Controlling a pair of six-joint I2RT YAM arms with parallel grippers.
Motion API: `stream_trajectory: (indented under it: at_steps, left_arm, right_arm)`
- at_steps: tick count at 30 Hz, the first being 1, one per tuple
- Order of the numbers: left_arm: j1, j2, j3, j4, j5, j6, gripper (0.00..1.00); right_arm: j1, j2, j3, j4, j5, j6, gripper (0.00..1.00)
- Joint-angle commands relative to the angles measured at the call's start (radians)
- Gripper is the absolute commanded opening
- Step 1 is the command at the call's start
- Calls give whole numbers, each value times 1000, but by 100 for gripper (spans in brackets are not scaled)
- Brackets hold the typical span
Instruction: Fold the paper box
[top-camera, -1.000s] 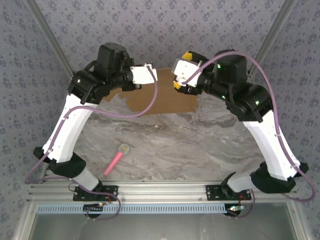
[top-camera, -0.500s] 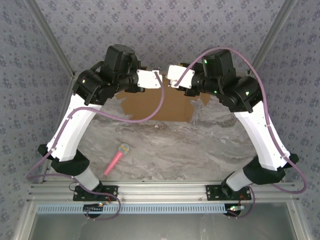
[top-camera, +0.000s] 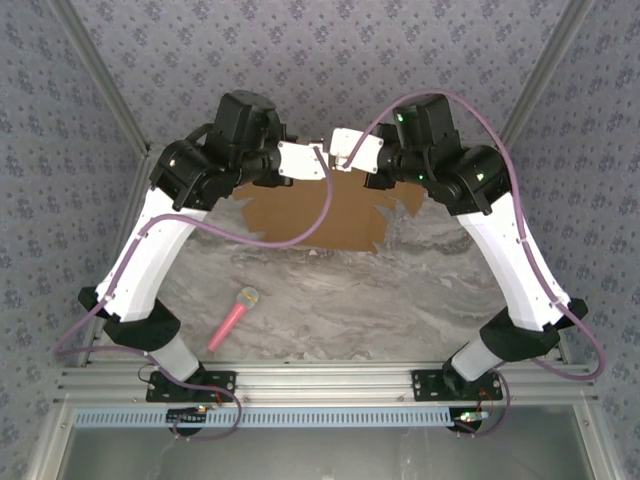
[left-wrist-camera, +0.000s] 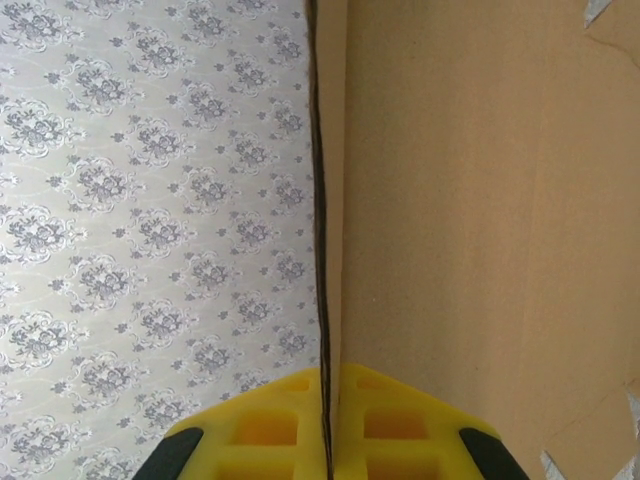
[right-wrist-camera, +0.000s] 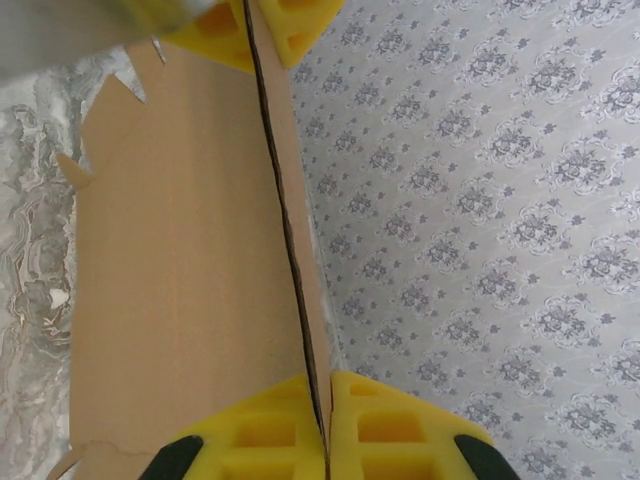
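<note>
A pink microphone (top-camera: 232, 318) is seen lying on the table (top-camera: 400, 290) near the left arm's base, well apart from the box (top-camera: 330, 215). In the top view the far part of the box is covered by the two wrists, and a purple cable (top-camera: 262, 240) is draped across its near left part. The table is of grey marbled stone, enclosed by walls (top-camera: 330, 50) of pale patterned paper, with an aluminium rail (top-camera: 330, 382) at the near edge where the arms are bolted. The box is placed at the far middle of the table, close to the back wall, as a brown sheet with saw-toothed cuts at its corners. In both wrist views one flap (left-wrist-camera: 480, 250) is seen edge-on, with wallpaper on one side and brown card (right-wrist-camera: 180, 280) on the other. The left gripper (left-wrist-camera: 325, 400) is clamped on that edge, the card being pinched between its yellow fingers (left-wrist-camera: 400, 420). The right gripper (right-wrist-camera: 325, 405) is likewise closed on the same edge, facing the left gripper's fingers (right-wrist-camera: 295, 25) further along.
</note>
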Motion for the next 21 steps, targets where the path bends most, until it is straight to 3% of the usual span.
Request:
stream_trajectory:
  at_steps: [1,3,5,8,11,16,21]
  left_arm:
    - [3,-3,24,13,1,-25,2]
    - [14,-9,24,15,22,-45,10]
    - [29,-20,25,17,58,-70,30]
    - [76,-51,16,20,154,-121,48]
    - [158,-120,-57,66,272,-193,58]
    - [389,-320,-394,305,548,-354,72]
    - [601,-404,-620,493,779,-519,77]
  right_arm:
    - [-34,-54,-43,-7,-22,-38,0]
    - [-55,-81,-83,14,-58,-23,0]
    - [-82,-106,-118,26,-91,-3,0]
    - [-110,-145,-175,47,-127,19,0]
    - [-150,-172,-207,65,-168,51,0]
    - [-234,-220,-276,99,-271,95,0]
    - [-297,-245,-309,117,-354,125,0]
